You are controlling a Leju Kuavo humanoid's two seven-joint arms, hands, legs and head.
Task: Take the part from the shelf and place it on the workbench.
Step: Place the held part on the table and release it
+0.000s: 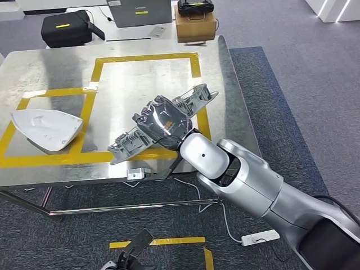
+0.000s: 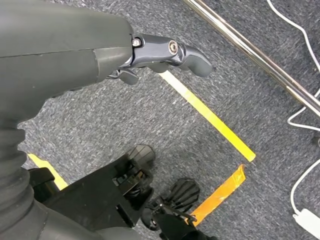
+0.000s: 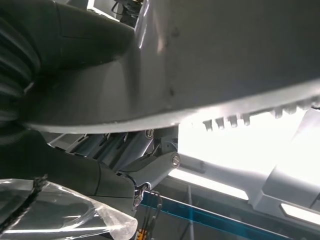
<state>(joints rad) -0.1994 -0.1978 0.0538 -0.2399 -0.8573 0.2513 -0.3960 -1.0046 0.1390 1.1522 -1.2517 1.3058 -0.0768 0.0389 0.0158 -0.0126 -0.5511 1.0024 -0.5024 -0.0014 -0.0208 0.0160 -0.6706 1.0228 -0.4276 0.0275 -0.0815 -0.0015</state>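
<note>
Grey ribbed part gripped mid-length by right hand, fingers wrapped over top, so both ends balance. Part held over counter near front edge, across front-right corner of yellow-taped zone; contact unclear. Left hand hangs over carpet, fingers holding nothing, apparently apart.

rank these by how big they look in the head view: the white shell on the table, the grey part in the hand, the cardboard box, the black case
1. grey part, held by the right hand, longest
2. white shell
3. black case
4. cardboard box

Shell and case look close in size. The case and box lie farther from the camera, so their true rank is unsure.
</note>
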